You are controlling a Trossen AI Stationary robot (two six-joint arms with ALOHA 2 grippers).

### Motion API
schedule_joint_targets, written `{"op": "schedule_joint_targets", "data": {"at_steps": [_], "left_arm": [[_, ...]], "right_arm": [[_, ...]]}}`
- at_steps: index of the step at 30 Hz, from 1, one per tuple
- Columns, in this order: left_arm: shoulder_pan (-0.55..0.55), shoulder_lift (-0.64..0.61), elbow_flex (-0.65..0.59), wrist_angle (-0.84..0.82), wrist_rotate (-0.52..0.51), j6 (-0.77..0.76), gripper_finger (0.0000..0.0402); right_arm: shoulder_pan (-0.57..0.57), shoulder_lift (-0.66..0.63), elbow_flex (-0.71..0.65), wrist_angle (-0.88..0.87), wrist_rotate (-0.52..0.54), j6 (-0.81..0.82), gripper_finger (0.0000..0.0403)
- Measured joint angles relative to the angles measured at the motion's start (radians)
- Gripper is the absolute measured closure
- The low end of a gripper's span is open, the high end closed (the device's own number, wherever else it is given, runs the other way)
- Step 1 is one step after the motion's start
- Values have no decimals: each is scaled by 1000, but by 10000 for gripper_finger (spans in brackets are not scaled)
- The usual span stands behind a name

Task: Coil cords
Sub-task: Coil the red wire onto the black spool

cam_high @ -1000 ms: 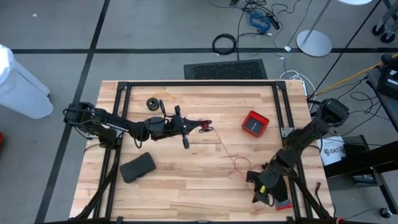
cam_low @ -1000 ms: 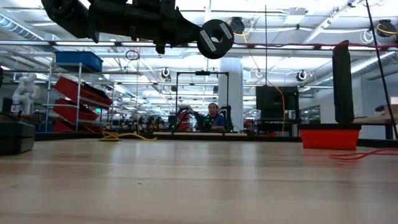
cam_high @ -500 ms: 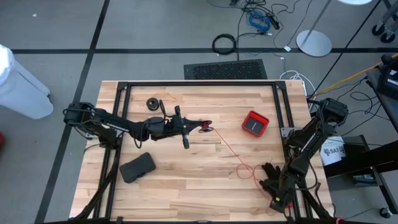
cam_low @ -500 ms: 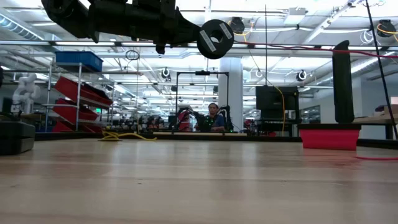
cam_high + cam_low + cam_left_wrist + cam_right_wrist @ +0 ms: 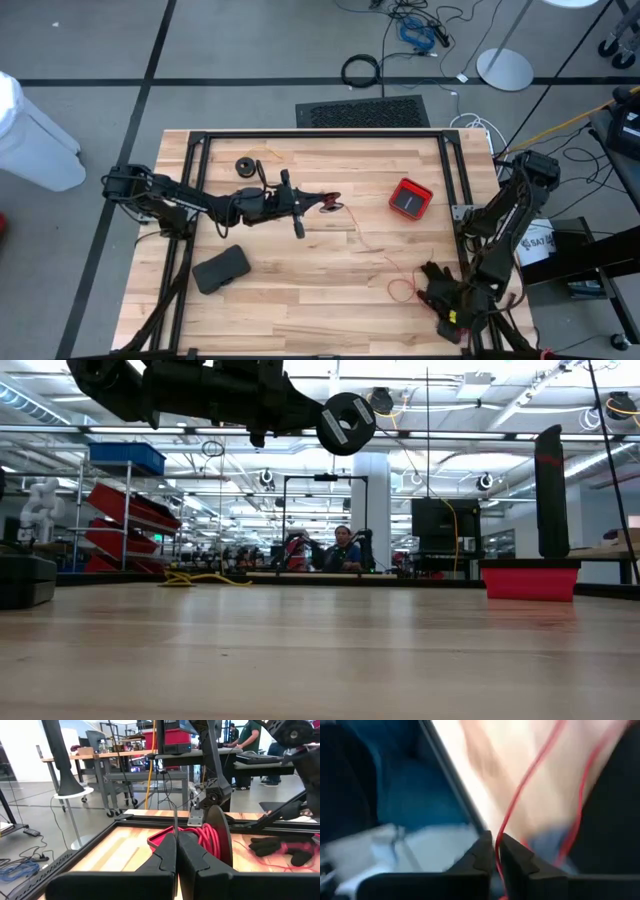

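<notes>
My left gripper (image 5: 176, 851) is pressed together on the black spool (image 5: 329, 205) wound with the red cord (image 5: 400, 287), held above the table's (image 5: 300, 290) middle; my right gripper (image 5: 495, 851), at the table's near right corner, pinches that cord between nearly closed fingers. A second ago the right gripper sat further in from that corner; the cord has gone from taut half a second ago to lying slack on the wood; the left gripper has not moved.

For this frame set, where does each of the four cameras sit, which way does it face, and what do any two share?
High: overhead, looking down on the table; both arms show.
Low: table height, facing the room; left arm overhead holding the spool.
Left wrist: behind the shut left gripper, facing the spool.
Right wrist: behind the right gripper, red cord between its fingers.
Shared: the spool appears in high, low and left wrist.
</notes>
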Motion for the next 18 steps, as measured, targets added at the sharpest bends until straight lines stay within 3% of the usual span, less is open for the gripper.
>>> {"op": "schedule_joint_targets", "data": {"at_steps": [6, 11, 14, 18], "left_arm": [[0, 0, 0, 0, 0, 0, 401], [0, 0, 0, -1, 1, -1, 401], [0, 0, 0, -1, 1, -1, 401], [0, 0, 0, -1, 2, -3, 401]], "right_arm": [[-41, -28, 19, -97, 304, -155, 295], [-89, -34, 19, -119, 483, -313, 225], [-130, -33, 19, -150, 576, -390, 206], [-206, -28, 19, -145, 782, -530, 206]]}}
